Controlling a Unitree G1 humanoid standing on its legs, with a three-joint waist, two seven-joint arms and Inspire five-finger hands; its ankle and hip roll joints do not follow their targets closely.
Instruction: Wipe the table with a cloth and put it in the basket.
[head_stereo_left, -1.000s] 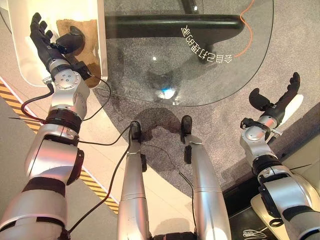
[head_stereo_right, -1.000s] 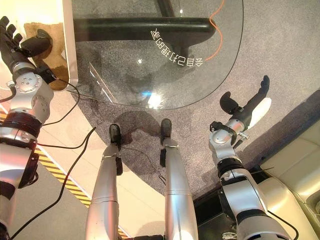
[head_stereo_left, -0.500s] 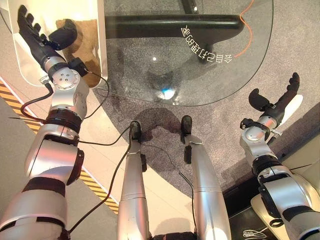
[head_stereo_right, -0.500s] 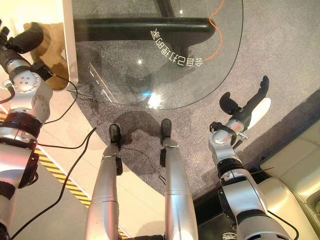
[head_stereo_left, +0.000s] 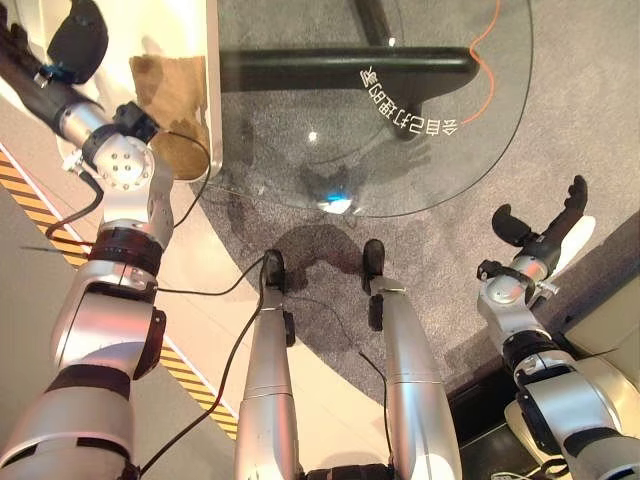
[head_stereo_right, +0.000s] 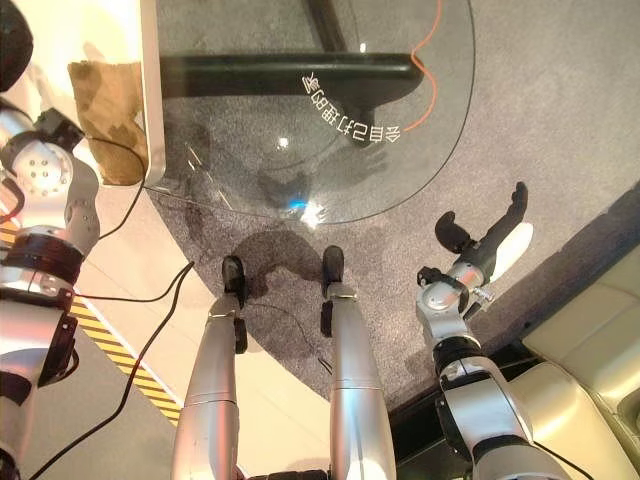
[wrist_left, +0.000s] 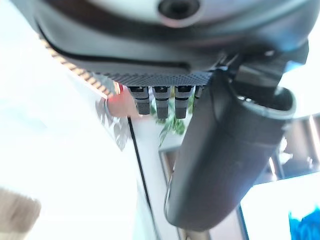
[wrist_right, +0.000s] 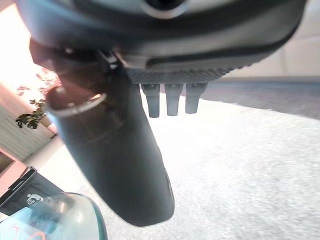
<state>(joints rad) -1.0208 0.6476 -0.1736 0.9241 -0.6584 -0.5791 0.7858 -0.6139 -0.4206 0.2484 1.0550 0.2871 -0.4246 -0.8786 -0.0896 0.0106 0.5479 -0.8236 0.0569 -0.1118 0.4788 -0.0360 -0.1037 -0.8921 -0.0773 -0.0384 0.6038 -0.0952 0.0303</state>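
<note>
A brown cloth (head_stereo_left: 175, 100) lies flat in a white rimmed tray on the left of the round glass table (head_stereo_left: 420, 150). My left hand (head_stereo_left: 72, 45) is raised beyond the cloth at the far left, apart from it. Its fingers are straight and its thumb (wrist_left: 225, 155) sticks out, holding nothing. My right hand (head_stereo_left: 548, 238) hangs over the grey carpet right of the glass table. It is open, with its thumb (wrist_right: 115, 160) spread and nothing in it.
The glass table stands on a black base (head_stereo_left: 350, 65), and an orange cable (head_stereo_left: 485, 60) shows beneath the glass. A yellow-black striped strip (head_stereo_left: 40, 205) runs along the floor at left. A cream cushioned seat (head_stereo_right: 600, 340) sits at lower right.
My left hand has drawn up and away toward the far left, off the cloth, which stays in the white tray. The camera has shifted slightly. The right hand keeps its pose.
</note>
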